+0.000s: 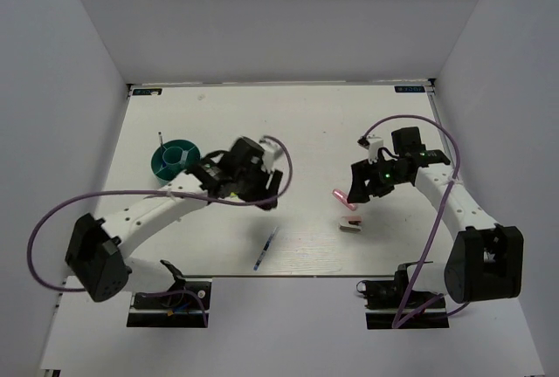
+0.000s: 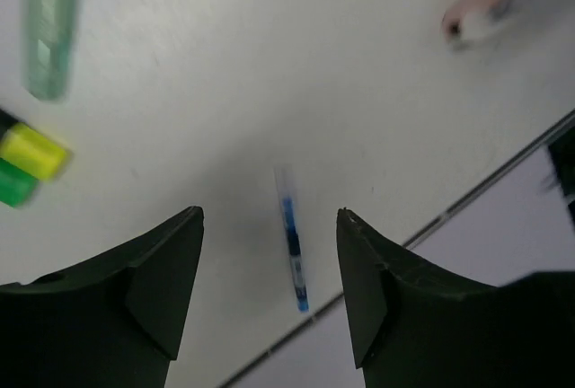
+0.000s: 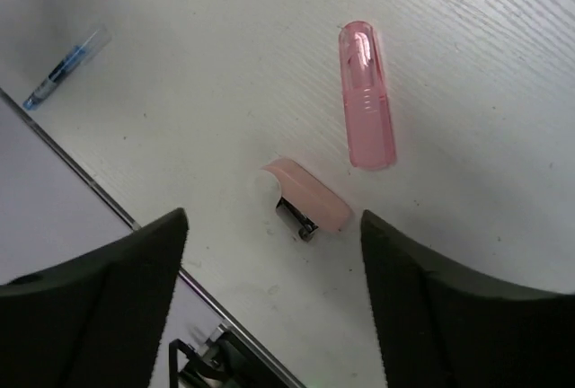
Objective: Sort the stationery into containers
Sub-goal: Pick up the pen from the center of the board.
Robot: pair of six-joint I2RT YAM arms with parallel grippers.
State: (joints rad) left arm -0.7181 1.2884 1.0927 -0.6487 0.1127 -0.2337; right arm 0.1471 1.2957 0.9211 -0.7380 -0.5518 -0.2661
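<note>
Sorting mostly left to do. Blue pen (image 1: 265, 249), pink marker (image 3: 367, 94), pink block (image 3: 307, 198) lie loose, well right of teal holder (image 1: 175, 157). Left gripper (image 2: 269, 217), right gripper (image 3: 272, 215) both wide apart, holding nothing.

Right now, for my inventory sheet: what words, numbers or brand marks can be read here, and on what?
Nothing here can be read.
Sticker at the table's far left corner: too small to read.
Sticker at the table's far right corner: too small to read.
Blue pen: blurred, no print legible.
Pink marker: no print shows.
</note>
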